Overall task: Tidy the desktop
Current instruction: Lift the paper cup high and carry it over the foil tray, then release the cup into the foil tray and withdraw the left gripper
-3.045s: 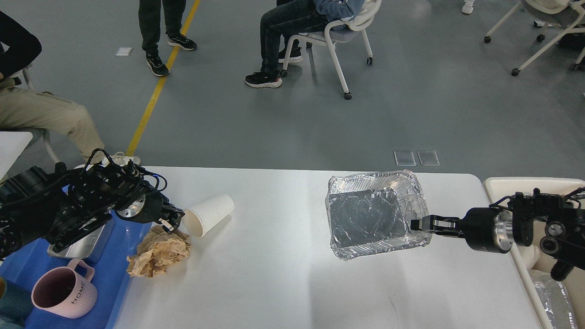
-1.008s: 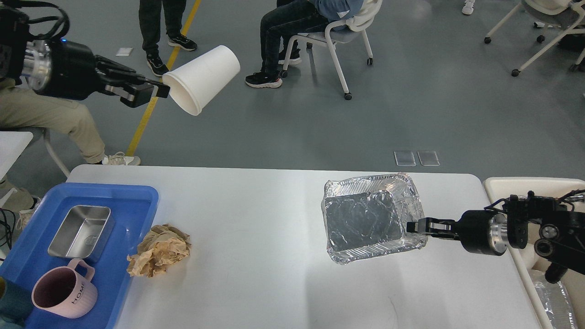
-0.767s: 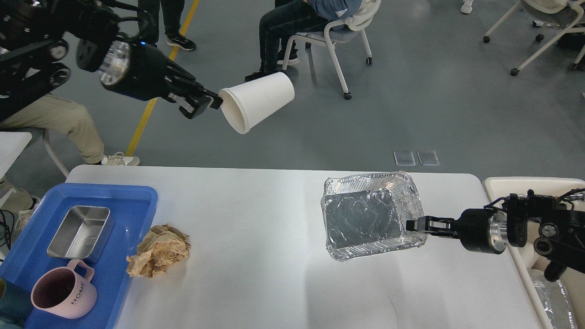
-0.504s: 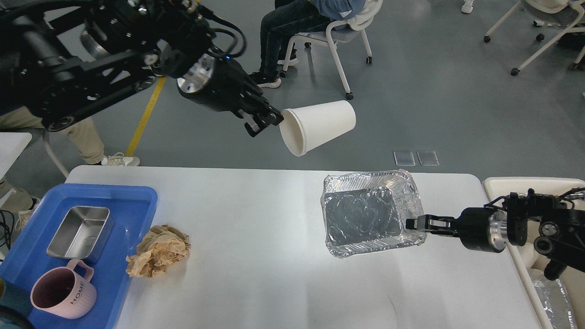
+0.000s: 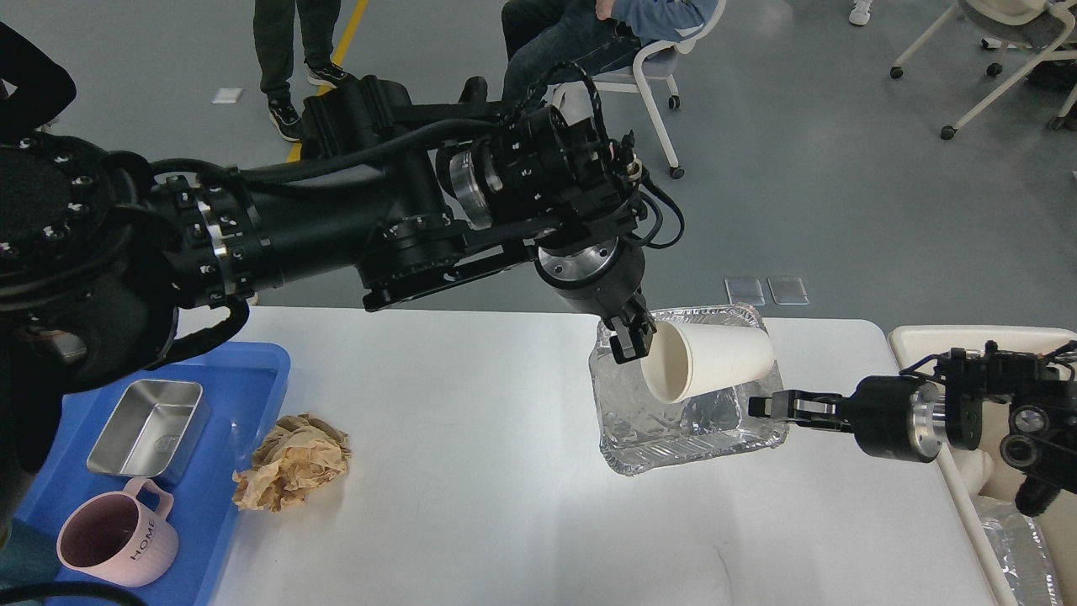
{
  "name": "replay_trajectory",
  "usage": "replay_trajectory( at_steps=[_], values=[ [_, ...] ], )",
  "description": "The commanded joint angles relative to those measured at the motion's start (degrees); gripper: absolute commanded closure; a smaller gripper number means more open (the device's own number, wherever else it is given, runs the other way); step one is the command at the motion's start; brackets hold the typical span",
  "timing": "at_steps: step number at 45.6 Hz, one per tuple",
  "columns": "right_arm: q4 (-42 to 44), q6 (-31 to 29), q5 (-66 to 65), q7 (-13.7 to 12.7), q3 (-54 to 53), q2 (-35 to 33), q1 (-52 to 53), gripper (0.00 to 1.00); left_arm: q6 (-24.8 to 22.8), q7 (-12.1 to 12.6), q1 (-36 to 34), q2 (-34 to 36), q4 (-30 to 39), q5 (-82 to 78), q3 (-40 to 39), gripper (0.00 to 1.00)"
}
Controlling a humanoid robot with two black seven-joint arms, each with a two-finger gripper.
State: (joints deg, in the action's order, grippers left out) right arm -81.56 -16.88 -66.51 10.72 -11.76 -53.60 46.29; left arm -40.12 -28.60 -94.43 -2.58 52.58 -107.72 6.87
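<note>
left gripper clamped on rim of one white paper cup, held tilted over one foil tray | right gripper pinching that tray's right rim | desktop beneath | one crumpled brown paper beside blue tray holding one steel tin, one pink mug

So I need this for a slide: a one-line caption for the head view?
Left gripper holds a white paper cup over the foil tray that the right gripper grips above the desktop.
</note>
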Motion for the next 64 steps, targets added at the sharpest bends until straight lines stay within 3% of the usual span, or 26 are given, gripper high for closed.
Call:
replay_trajectory(
  at_steps=[1, 8, 11, 15, 18, 28, 35, 40, 48, 58, 64],
  values=[
    [-0.1, 0.0, 0.1, 0.1, -0.1, -0.7, 0.1, 1.00, 0.0, 0.1, 1.1, 0.0, 0.0, 0.1, 1.2, 0.99],
    [-0.3, 0.0, 0.1, 0.1, -0.1, -1.2, 0.1, 1.00, 0.2, 0.4, 2.3, 0.0, 0.0, 0.2, 1.3, 0.94],
    [-0.3, 0.0, 0.1, 0.1, -0.1, -1.2, 0.1, 1.00, 0.3, 1.1, 2.7, 0.2, 0.0, 0.7, 0.7, 0.84],
    [-0.3, 0.0, 0.1, 0.1, -0.1, -1.3, 0.0, 1.00, 0.3, 2.7, 2.8, 0.4, 0.0, 1.5, 0.3, 0.63],
    [-0.3, 0.0, 0.1, 0.1, 0.0, -1.3, -0.1, 1.00, 0.3, 4.0, 2.8, 0.7, 0.0, 3.5, 0.3, 0.56],
    [0.0, 0.0, 0.0, 0.1, 0.2, -1.3, -0.3, 1.00, 0.3, 8.8, 2.9, 2.5, 0.1, 9.3, -0.4, 0.37],
    [0.2, 0.0, 0.1, 0.2, 0.1, -2.2, -0.7, 1.00, 0.3, 15.6, 6.0, 8.0, 0.2, 10.8, -5.5, 0.11],
    [0.4, 0.0, 0.0, 0.2, 0.2, -2.3, -0.8, 1.00, 0.5, 18.1, 11.2, 15.7, 0.6, 10.9, -11.6, 0.06],
    [0.4, 0.0, 0.0, 0.2, 0.2, -2.2, -0.9, 1.00, 1.8, 18.1, 20.7, 26.8, 0.9, 11.4, -24.9, 0.04],
    [0.7, 0.0, 0.0, 0.2, 0.2, -2.1, -1.0, 1.00, 4.5, 18.1, 32.9, 35.8, 1.0, 16.7, -42.3, 0.04],
    [0.7, 0.0, 0.1, 0.2, 0.2, -2.2, -1.1, 1.00, 7.6, 20.0, 41.9, 40.2, 1.6, 23.4, -47.4, 0.04]
  ],
)
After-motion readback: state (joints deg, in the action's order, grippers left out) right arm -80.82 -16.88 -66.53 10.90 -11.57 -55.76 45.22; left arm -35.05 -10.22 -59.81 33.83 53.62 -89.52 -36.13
